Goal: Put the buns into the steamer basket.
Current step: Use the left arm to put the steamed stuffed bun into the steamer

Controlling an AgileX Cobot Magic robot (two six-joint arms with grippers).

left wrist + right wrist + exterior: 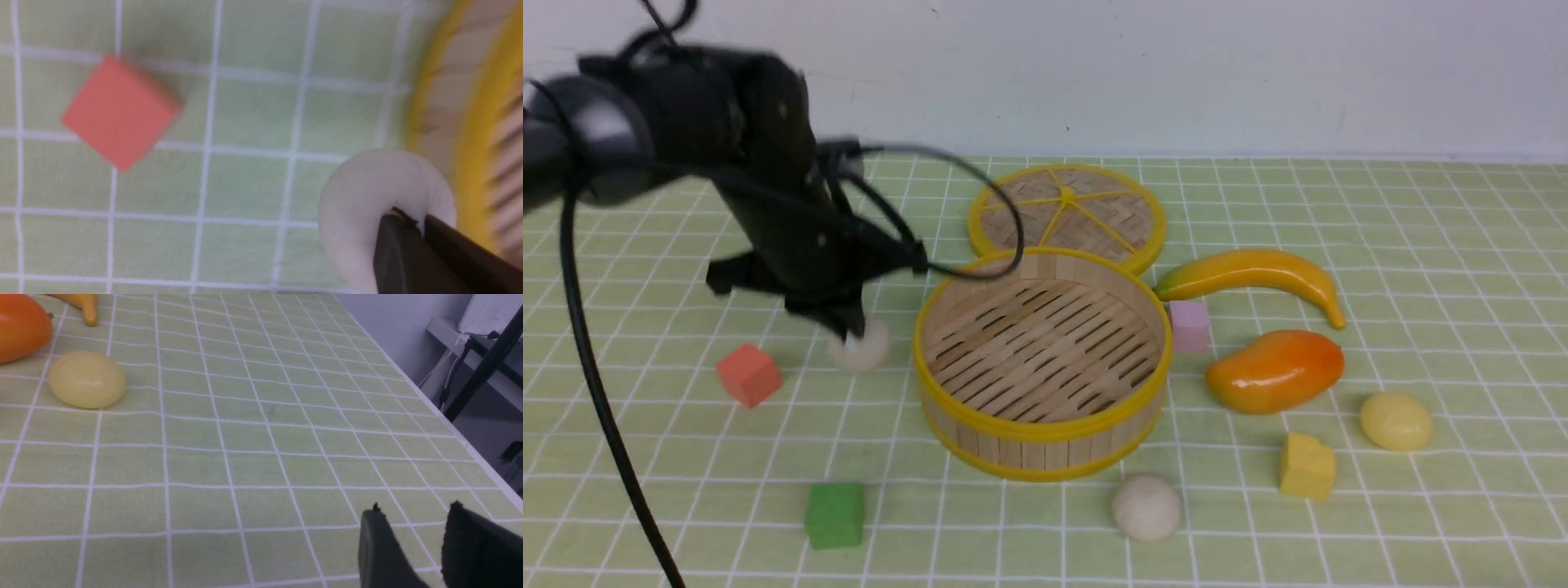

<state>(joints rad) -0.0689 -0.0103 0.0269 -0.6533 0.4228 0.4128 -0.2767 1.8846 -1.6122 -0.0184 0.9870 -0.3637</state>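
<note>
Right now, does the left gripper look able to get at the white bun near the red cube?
Yes, it seems so: the left gripper is already at the white bun, its tips pinched together on it. The basket stands beside, apparently not blocking.

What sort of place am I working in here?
Probably a robot test bench set up as a play kitchen: a green checked tabletop, a round bamboo steamer basket with yellow rims, and a glossy orange toy mango.
</note>
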